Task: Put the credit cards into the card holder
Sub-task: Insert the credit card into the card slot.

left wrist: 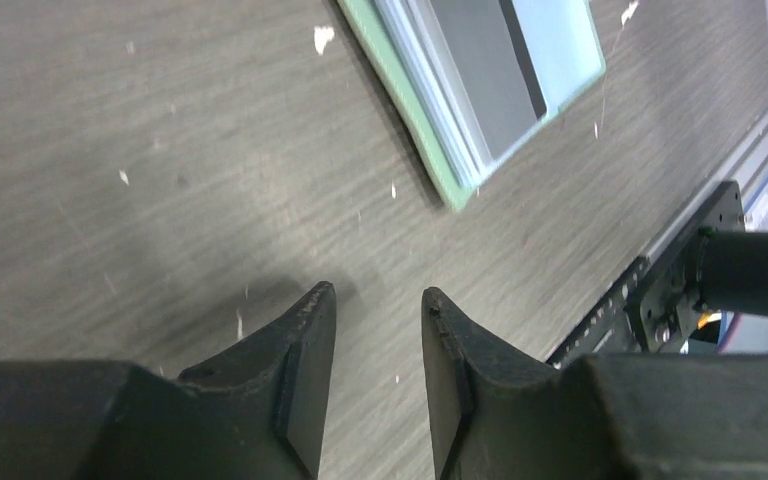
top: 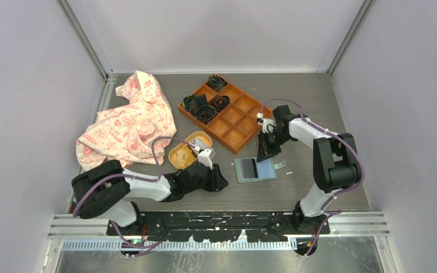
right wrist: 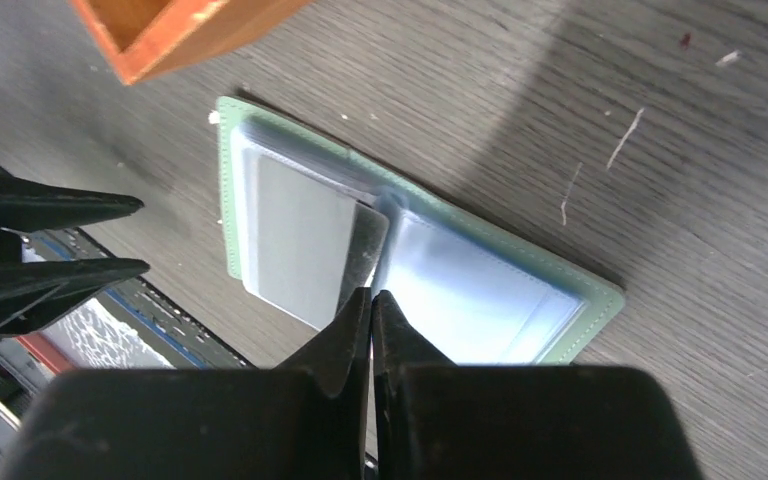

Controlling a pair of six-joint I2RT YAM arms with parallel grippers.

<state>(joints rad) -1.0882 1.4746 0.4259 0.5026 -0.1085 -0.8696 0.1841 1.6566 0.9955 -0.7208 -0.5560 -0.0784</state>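
Observation:
The sage-green card holder (top: 266, 169) lies open flat on the table, its clear sleeves facing up. A pale grey card (top: 248, 168) with a dark stripe sits in its left page. It also shows in the right wrist view (right wrist: 295, 240) and the left wrist view (left wrist: 480, 75). No black card shows. My right gripper (top: 263, 152) is shut and empty, hovering just above the holder's far edge (right wrist: 222, 180), its tips (right wrist: 371, 298) over the middle fold. My left gripper (top: 223, 185) is open and empty, low over bare table to the left of the holder (left wrist: 430, 150), its tips (left wrist: 378, 295) apart.
An orange compartment tray (top: 234, 120) with dark bundles in its far cells stands behind the holder. A yellow oval dish (top: 189, 151) sits by the left arm. A pink patterned cloth (top: 128, 122) lies at the left. A small pale tab (top: 279, 165) lies right of the holder.

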